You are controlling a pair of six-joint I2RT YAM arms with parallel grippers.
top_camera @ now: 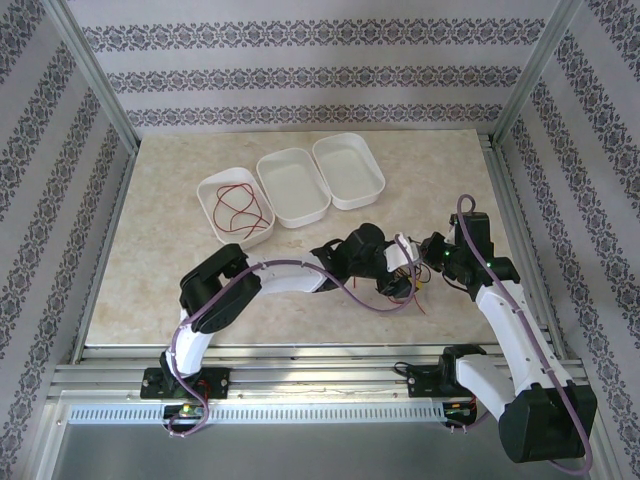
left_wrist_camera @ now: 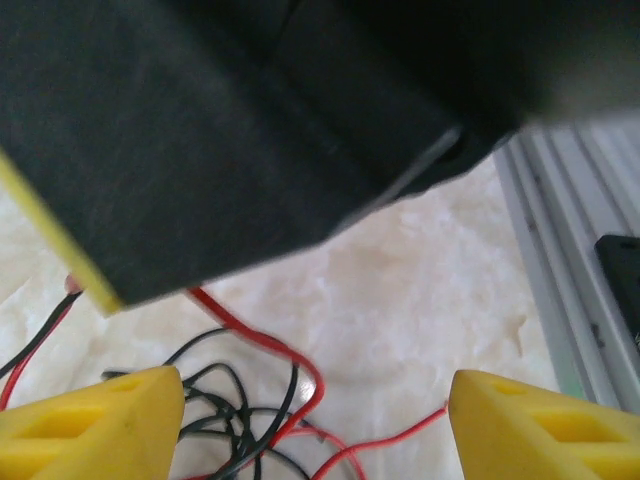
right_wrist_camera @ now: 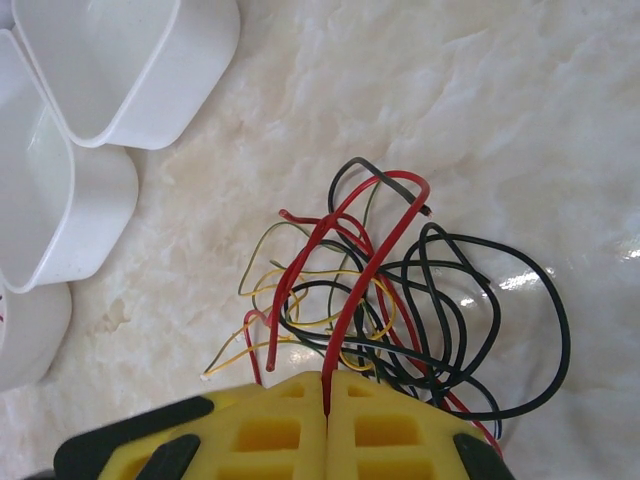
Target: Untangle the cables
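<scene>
A tangle of thin red, black and yellowish cables (right_wrist_camera: 400,330) lies on the marble table, also seen between the two arms from above (top_camera: 410,285). My right gripper (right_wrist_camera: 327,385) is shut on one thick red cable (right_wrist_camera: 343,325), which arcs up out of the pile. My left gripper (left_wrist_camera: 315,425) is open wide well above the table, with red (left_wrist_camera: 314,384) and black (left_wrist_camera: 244,419) strands between its yellow fingertips (left_wrist_camera: 90,425). In the top view the left gripper (top_camera: 398,262) and right gripper (top_camera: 425,262) stand close together. A separate red cable (top_camera: 240,207) lies coiled in the left tray.
Three white trays stand at the back: left (top_camera: 204,195), middle (top_camera: 293,185), right (top_camera: 348,170). Two of them show at the upper left of the right wrist view (right_wrist_camera: 120,60). A metal rail (left_wrist_camera: 570,230) borders the table's right side. The right arm's dark body looms over the left wrist camera.
</scene>
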